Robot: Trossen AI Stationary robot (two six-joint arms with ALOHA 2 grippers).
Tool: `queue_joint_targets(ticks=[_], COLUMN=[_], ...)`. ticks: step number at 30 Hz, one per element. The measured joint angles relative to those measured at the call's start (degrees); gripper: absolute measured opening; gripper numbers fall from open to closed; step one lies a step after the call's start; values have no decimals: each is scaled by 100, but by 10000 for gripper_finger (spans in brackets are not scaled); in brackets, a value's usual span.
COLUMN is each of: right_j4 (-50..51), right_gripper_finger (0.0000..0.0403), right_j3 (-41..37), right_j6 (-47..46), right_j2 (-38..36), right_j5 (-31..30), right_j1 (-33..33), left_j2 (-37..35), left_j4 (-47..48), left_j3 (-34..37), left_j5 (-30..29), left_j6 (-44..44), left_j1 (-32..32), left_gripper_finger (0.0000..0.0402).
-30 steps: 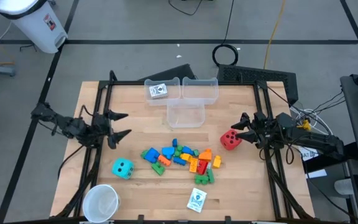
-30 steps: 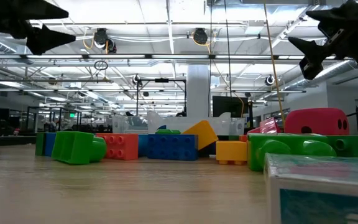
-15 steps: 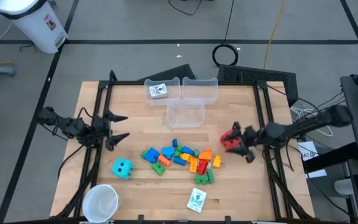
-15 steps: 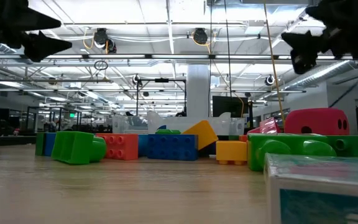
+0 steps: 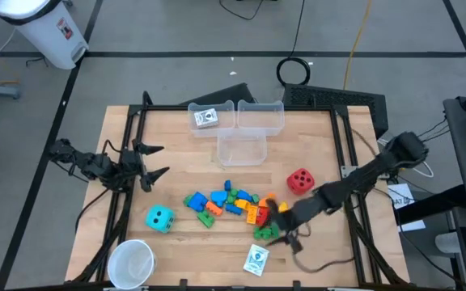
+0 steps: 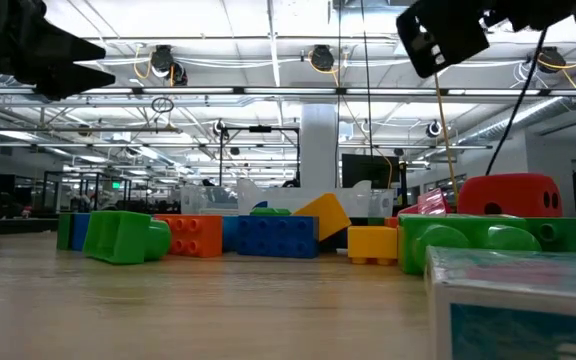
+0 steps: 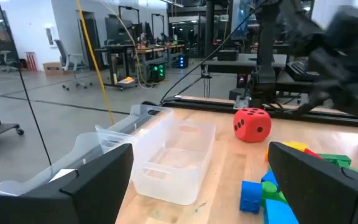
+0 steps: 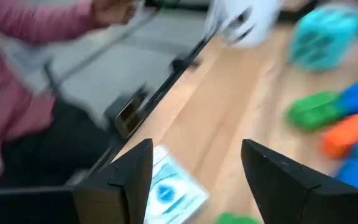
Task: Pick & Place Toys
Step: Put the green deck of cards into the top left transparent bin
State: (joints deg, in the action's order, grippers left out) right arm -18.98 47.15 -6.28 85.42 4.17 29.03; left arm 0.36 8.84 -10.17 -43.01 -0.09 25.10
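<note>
The toys lie in the middle of the table: a pile of coloured blocks [image 5: 233, 206], a cyan die [image 5: 160, 217] to its left, a red die [image 5: 300, 180] to its right, and a white picture card [image 5: 256, 259] near the front edge. My right gripper [image 5: 275, 230] is open and empty, above the table at the pile's near right end. Its wrist view [image 8: 197, 186] looks past the card [image 8: 166, 190] toward the cyan die [image 8: 325, 34]. My left gripper [image 5: 156, 162] is open and empty at the table's left, above the wood.
Three clear bins [image 5: 242, 149] stand at the back middle; the left one holds a card [image 5: 206, 118]. A white cup [image 5: 131, 263] stands at the near left corner. A person's pink sleeve [image 8: 11, 93] shows beyond the table's near edge. Black frame rails [image 5: 354, 234] run along both sides.
My right gripper has swung from beside the red die toward the table's near edge and left, to the near right end of the block pile. It stays open and empty. The red die stays where it was.
</note>
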Motion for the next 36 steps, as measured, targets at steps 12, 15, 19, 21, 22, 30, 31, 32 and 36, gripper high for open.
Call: queue_joint_targets(ticks=[12,15,19,21,22,30,31,32,36], right_j4=[1581,1565,1488,1359,1317,893,699,521,71], right_gripper_finger=[171,120,41,12,7,19,17,15,31], right_j3=[1722,1784,1798,1803,1802,1784,1784,1787,1789], right_j6=[1135,1249,1216,969,791,274,313,401,860], right_j2=[1999,2292,2505,2583,2609,2652,2647,2637,2638], right_j5=[329,330,327,129,-69,-3074,-3190,-3176,-2131], right_j1=[447,453,440,404,402,383,381,381,359], left_j2=[0,0,0,0,0,0,0,0,0], left_j4=[-2,-4,-4,-4,-4,-2,-4,-4,-4], left_j3=[0,0,0,0,0,-2,-2,-2,-2], left_j5=[1,1,1,3,2,3,3,3,3], left_j6=[-18,-18,-18,-18,-17,-16,-16,-16,-16], left_j1=[0,0,0,0,0,0,0,0,0], left_gripper_finger=[379,379,379,379,379,379,379,379,379])
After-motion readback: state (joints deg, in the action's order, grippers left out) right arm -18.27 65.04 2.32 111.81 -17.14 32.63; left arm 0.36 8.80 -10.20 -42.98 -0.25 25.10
